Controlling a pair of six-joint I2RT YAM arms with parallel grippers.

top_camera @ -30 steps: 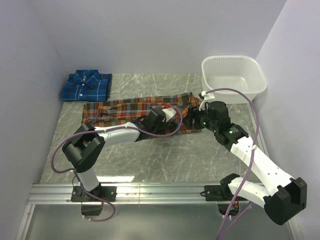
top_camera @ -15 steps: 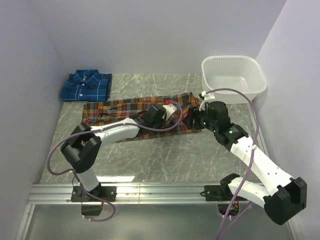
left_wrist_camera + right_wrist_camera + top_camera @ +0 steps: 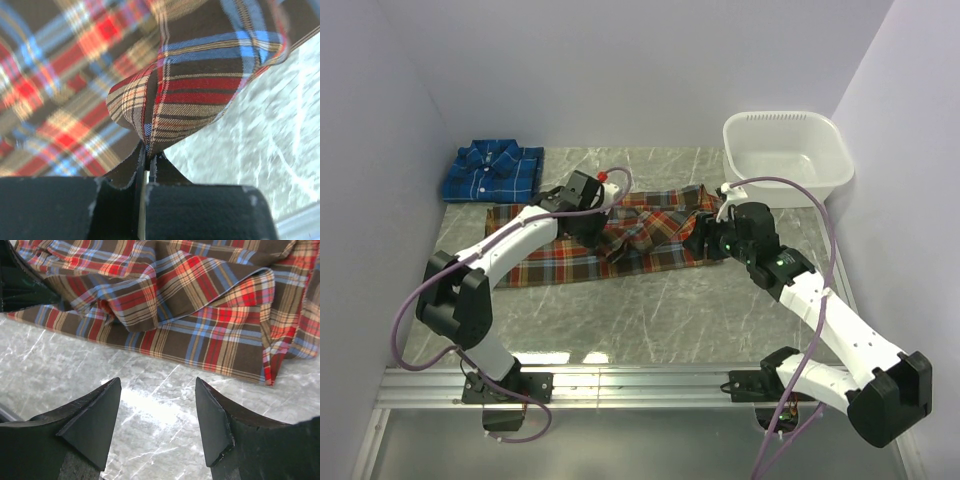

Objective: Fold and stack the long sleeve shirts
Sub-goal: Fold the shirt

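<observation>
The left gripper [image 3: 147, 152] is pressed tight together. It pinches a fold of the red shirt [image 3: 560, 262]. In the left wrist view the cloth comes out of the black tips and puffs up into a round bump. That bump is lifted a little off the desk [image 3: 650, 310]. The grey marble of the desk shows just to the right of it.

From above, the left arm [image 3: 510, 245] reaches across the red shirt. Its gripper points down near the middle of the shirt. The cloth there is bunched and wrinkled. The left part of the shirt lies flat on the desk. The shirt is spread long ways across the middle of the desk.

The right gripper [image 3: 157, 390] is spread wide and holds nothing. Its two black fingers [image 3: 92, 420] point down at bare desk, just beside the near edge of the red shirt. The tips do not touch the desk. From above, this gripper sits at the right end of the shirt. In the right wrist view a folded flap of the shirt lies just past the fingers, with more red cloth behind it.

The blue shirt [image 3: 492, 172] is folded, with its collar on top. It lies in the far left corner of the desk, near the red shirt but not touching it.

A white tub [image 3: 820, 178] sits in the far right corner, past the right gripper.
</observation>
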